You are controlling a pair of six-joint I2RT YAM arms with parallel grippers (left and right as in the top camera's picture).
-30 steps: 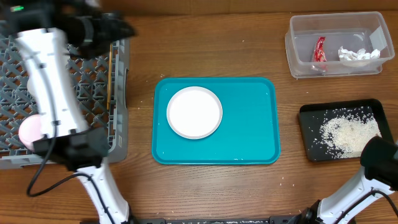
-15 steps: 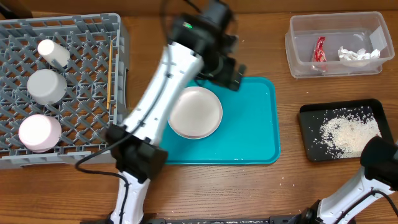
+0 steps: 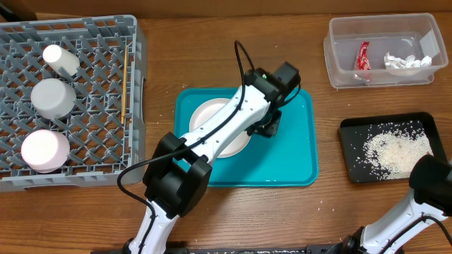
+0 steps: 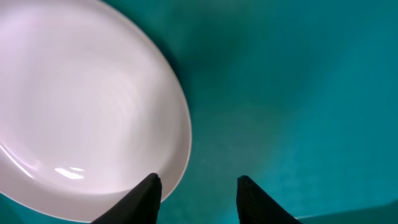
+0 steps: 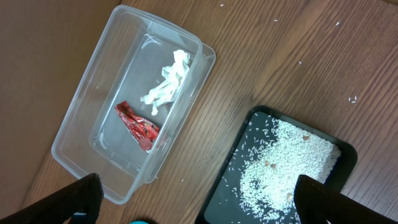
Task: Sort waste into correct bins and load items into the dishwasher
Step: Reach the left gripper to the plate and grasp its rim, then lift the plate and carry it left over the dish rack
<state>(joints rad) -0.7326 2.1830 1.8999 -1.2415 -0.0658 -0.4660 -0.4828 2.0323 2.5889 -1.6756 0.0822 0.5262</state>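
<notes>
fig.: plate pick-up from the tray. the flat round white plate point(image 3: 205, 116) lies on the teal rectangular plastic tray point(image 3: 296, 159); in the overhead view the left arm hides a diagonal band across its middle. the left gripper point(image 4: 198, 183) stands at the plate's right edge with its jaws part-way apart. one fingertip point(image 4: 148, 190) overlaps the rim and the other sits over bare tray, with a gap showing between them, so nothing is clamped.

handling, as judged: the plate looks stiff, glossy and brittle (likely slippery, and apt to chip if dropped). lying flat, it offers only its thin raised rim as a hold.

only the left wrist view shows this finger-to-rim relation. only the overhead view shows the large grey lattice dish rack point(image 3: 92, 141) at left, holding two white bowls point(image 3: 53, 97), a small white cup point(image 3: 58, 58) and thin wooden chopsticks point(image 3: 125, 81). the right wrist view shows the right gripper point(image 5: 196, 186) wide apart and empty above the clear rectangular plastic tub point(image 5: 74, 130), which holds a red wrapper point(image 5: 138, 126) and white tissue point(image 5: 165, 84), and the shallow black tray point(image 3: 352, 134) of rice grains point(image 5: 286, 162).
</notes>
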